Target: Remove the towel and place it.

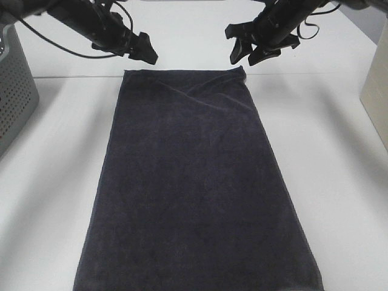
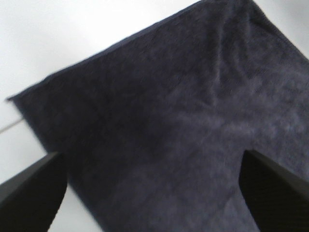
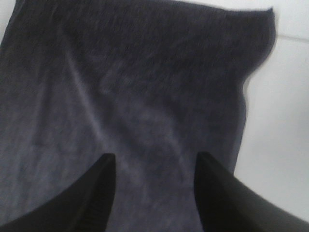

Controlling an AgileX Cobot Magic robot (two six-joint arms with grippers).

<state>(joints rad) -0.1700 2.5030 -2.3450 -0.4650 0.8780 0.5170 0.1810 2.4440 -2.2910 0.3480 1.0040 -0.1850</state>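
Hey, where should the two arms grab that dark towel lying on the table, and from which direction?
Take the towel by its two far corners, coming straight down from above. It lies flat and spread out, so only edges offer a pinch. Each open end effector, left and right, hangs near one; the right corner curls up slightly.

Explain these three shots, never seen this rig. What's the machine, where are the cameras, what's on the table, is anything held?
It is a two-armed robot with a pincer gripper on each arm. The wide picture comes from a camera mounted high, looking down on a white table. The other two come from cameras on the wrists, each looking past its own gripper's dark fingers.

On the table a large, nearly black towel lies spread flat. A grey perforated basket stands at the left edge, and part of a pale object shows at the right edge.

The left gripper and right gripper hang above the towel's far corners, jaws open. Neither holds anything.
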